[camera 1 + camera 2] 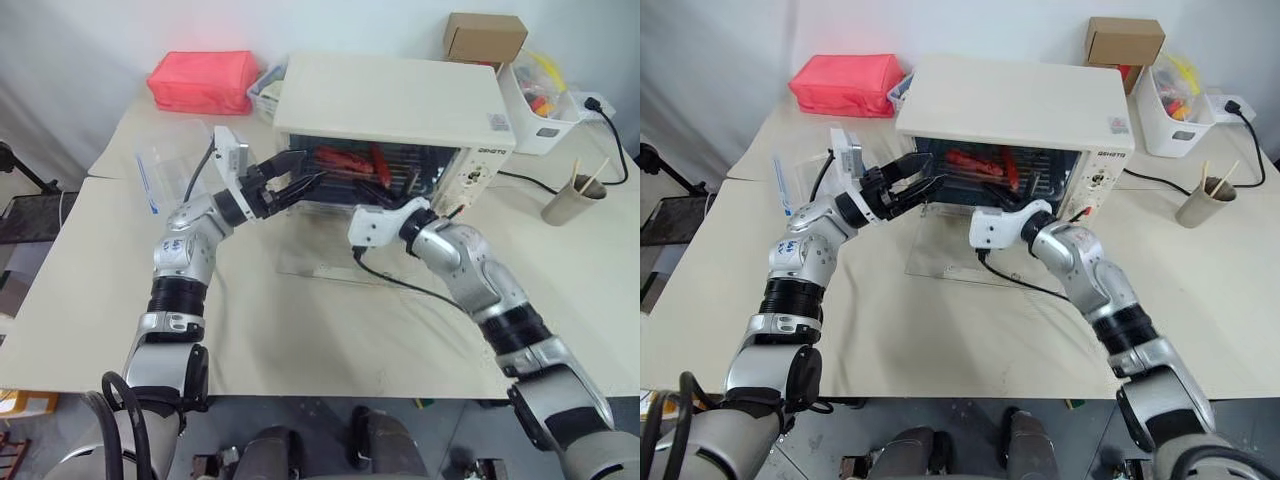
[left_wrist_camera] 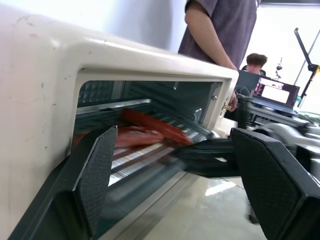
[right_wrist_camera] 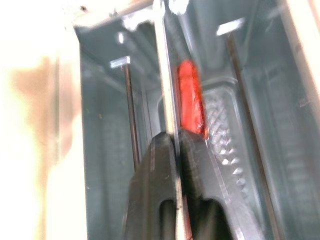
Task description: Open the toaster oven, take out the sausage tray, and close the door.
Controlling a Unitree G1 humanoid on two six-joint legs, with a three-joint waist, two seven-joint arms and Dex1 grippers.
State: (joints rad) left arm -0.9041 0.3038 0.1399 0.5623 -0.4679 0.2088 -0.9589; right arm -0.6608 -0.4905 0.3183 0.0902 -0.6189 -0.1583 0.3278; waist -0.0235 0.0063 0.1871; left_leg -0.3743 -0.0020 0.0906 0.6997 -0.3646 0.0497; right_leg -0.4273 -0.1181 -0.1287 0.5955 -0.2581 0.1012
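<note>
Nearest us in the left eye view, both arms reach up from the lower corners toward the middle of the frame, over the pale table (image 1: 300, 340). Just ahead of them the door (image 1: 940, 255) lies folded flat on the table, a clear glass panel at centre, below the oven's mouth. The right gripper (image 3: 176, 142) sits at centre, its two black fingers pinched together on the thin front rim of the sausage tray (image 3: 220, 125); in the right wrist view the metal edge runs straight between the fingers. The left gripper (image 1: 295, 188) hovers left of centre at the oven's left front corner, its fingers (image 2: 95, 175) spread wide and holding nothing. Beyond them the toaster oven (image 1: 390, 100) fills the upper middle of the frame, cream-white, with its control panel on the right side. The tray rests inside the open cavity with red-brown sausages (image 1: 345, 160) on it; it seems to be drawn slightly forward, though the blur keeps us from being sure. Farther back, a red pouch (image 1: 203, 80) lies at upper left, a cardboard box (image 1: 485, 38) at upper right, and a cup with sticks (image 1: 572, 200) stands at the right edge. In the left wrist view a person (image 2: 220, 30) stands behind the oven.
</note>
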